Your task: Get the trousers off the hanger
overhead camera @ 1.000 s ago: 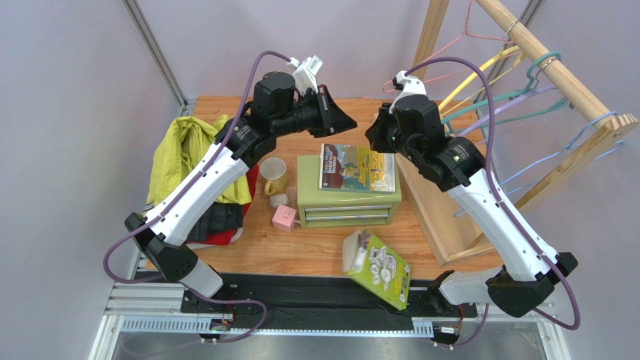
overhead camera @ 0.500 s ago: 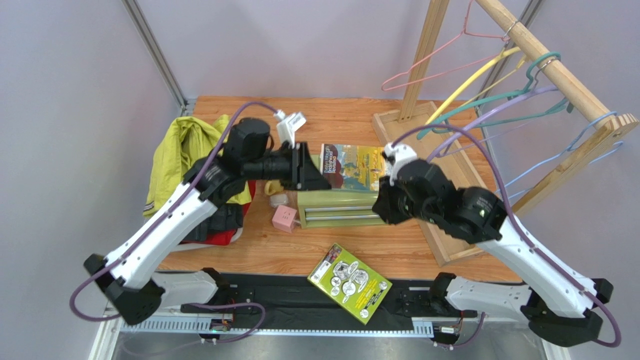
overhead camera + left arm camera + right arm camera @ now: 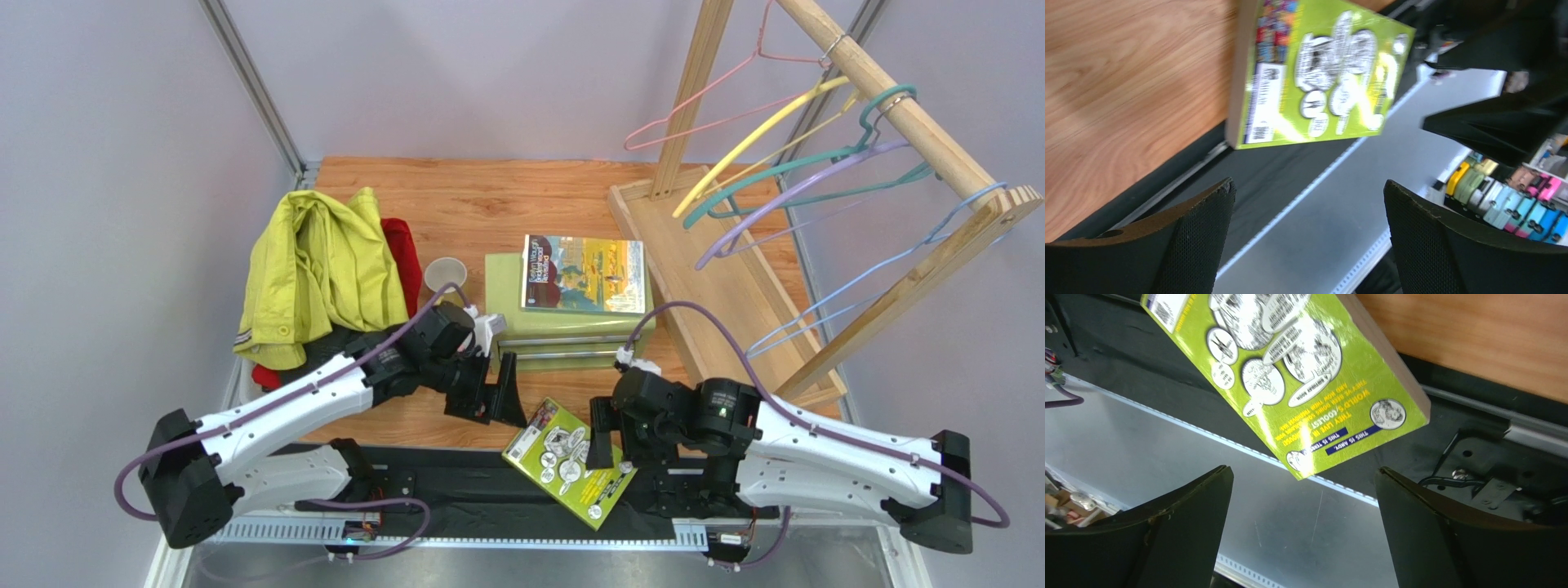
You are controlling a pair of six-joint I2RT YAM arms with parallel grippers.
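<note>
Both grippers — left gripper [image 3: 501,404] and right gripper [image 3: 604,444] — hang wide apart, empty, flanking a green book [image 3: 570,461] overhanging the table [image 3: 540,196] edge. Far left, the trousers [image 3: 313,276] lie heaped, long axis running away from the arms. Bare hangers [image 3: 785,147] hang right.

Wooden tabletop [image 3: 540,202]. Green drawer box [image 3: 558,331] at centre, an illustrated book [image 3: 584,273] lying flat on top. Cup [image 3: 444,272] just left of the box. Lime-green paperback [image 3: 569,461] overhangs the tabletop's near edge. Wooden rack [image 3: 914,110] at right carries bare wire hangers [image 3: 785,184].
</note>
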